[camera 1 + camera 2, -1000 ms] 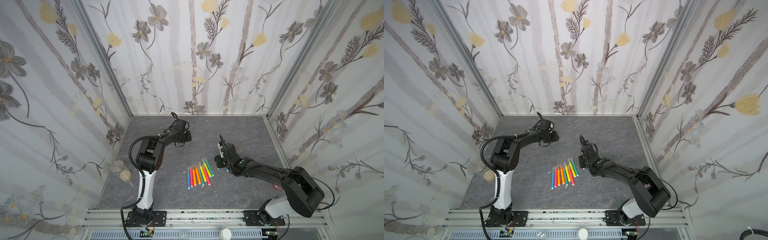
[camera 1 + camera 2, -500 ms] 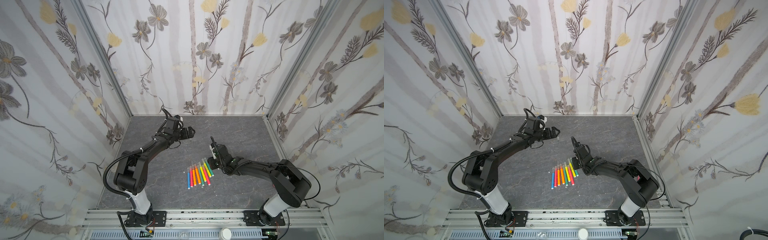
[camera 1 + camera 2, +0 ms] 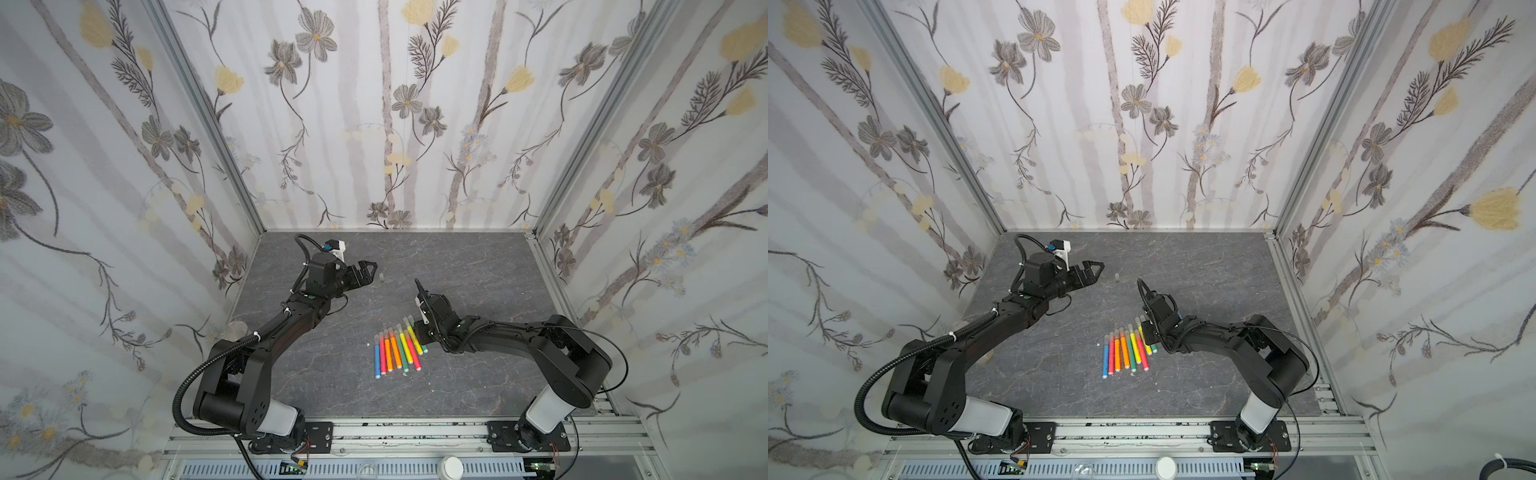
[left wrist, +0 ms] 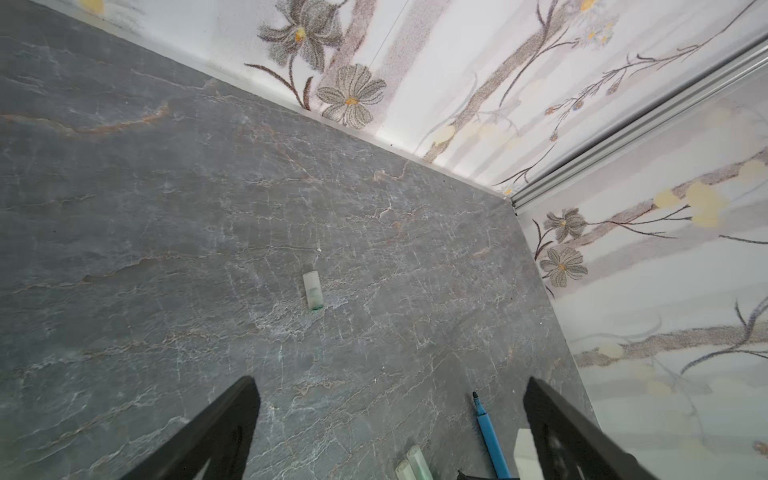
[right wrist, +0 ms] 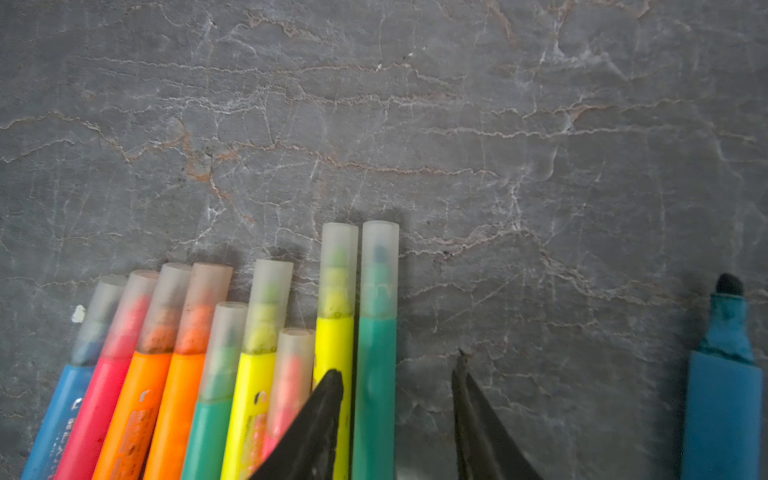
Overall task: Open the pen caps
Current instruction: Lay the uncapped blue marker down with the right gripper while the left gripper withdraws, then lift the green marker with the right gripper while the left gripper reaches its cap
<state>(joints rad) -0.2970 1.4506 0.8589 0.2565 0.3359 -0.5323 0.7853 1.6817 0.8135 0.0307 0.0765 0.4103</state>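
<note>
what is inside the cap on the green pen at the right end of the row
Through the frosted cap on the green pen a teal neck and a darker bluish nib show, blurred. The nib's exact shape is hidden by the cloudy plastic.

bare slate (image 3: 478, 266) around lone cap (image 4: 313, 291), packed pens (image 3: 397, 349) crowding centre

Your left gripper (image 4: 390, 379) has sprung wide open, and 1 cap (image 4: 313, 291) now lies loose on the desk (image 4: 166, 208) just beyond it. Your right gripper (image 5: 397, 368) has moved across to the capped ends of the pens (image 5: 178, 395).
</note>
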